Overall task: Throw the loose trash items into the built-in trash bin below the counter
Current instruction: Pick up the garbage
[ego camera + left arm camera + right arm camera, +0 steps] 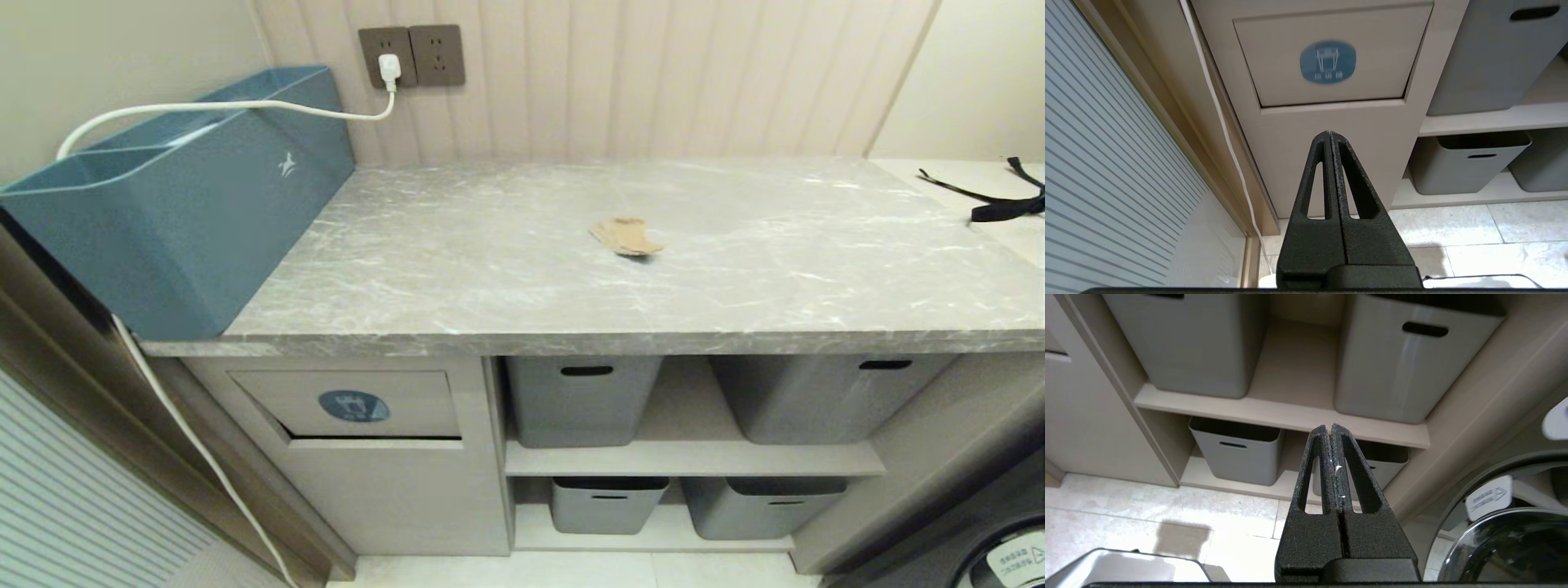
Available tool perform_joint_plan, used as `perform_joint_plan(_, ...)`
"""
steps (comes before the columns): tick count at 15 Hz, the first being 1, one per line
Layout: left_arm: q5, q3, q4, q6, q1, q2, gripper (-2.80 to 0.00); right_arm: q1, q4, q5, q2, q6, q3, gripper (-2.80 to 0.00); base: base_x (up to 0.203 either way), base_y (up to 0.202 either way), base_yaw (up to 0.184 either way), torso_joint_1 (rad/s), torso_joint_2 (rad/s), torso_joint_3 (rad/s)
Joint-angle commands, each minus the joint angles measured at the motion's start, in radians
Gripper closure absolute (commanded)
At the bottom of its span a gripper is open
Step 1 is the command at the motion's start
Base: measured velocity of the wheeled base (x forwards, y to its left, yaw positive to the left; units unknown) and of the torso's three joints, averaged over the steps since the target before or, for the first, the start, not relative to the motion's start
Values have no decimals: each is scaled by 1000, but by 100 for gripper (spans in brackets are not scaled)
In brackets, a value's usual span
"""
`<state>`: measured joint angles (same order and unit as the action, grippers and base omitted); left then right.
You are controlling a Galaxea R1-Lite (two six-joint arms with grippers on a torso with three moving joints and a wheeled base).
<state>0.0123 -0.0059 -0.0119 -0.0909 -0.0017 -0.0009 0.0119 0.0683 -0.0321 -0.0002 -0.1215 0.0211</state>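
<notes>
A torn, crumpled brown cardboard scrap point(625, 236) lies flat near the middle of the grey marble-patterned bench point(506, 278), its edges ragged and one corner casting a small shadow. It is the only loose trash item showing on the slab. Neither claw appears in the head view, so the scrap sits well apart from both of them.

Under the bench's thick front edge, the built-in trash bin point(359, 425) shows as a beige cabinet front with a rectangular flap carrying a blue oval sticker point(1327, 62) with a white bin icon. A dark gap runs along the flap's lower edge.

The left claw point(1329, 134) has its two black fingers pressed together, holding nothing. It points at the bin's front, with the sticker just beyond its tip and the flap's lower edge between the two. A white cable point(1216, 114) runs down the cabinet to one side of it.

The right claw point(1329, 428) is likewise pressed together, but with something thin and shiny between its fingers. It points at the open shelves, where grey baskets point(1404, 363) with handle slots stand beyond its tip. A round dark appliance door point(1506, 539) lies off to its side.

A teal-blue box point(180, 220) stands on the bench's left end, and a black strap point(1000, 204) lies at the far right.
</notes>
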Motion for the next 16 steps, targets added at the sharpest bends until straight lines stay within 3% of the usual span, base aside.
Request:
perform_joint_plan(1,0,0,0,0,0,-1,0,0,1,0,-1,0,0,0,0,0,0,236,-524,-286)
perform_joint_plan(16,0,0,0,-1,0,-1,0,0,1,-2,-1,5,2,0,0,0,0,247,-525,-280)
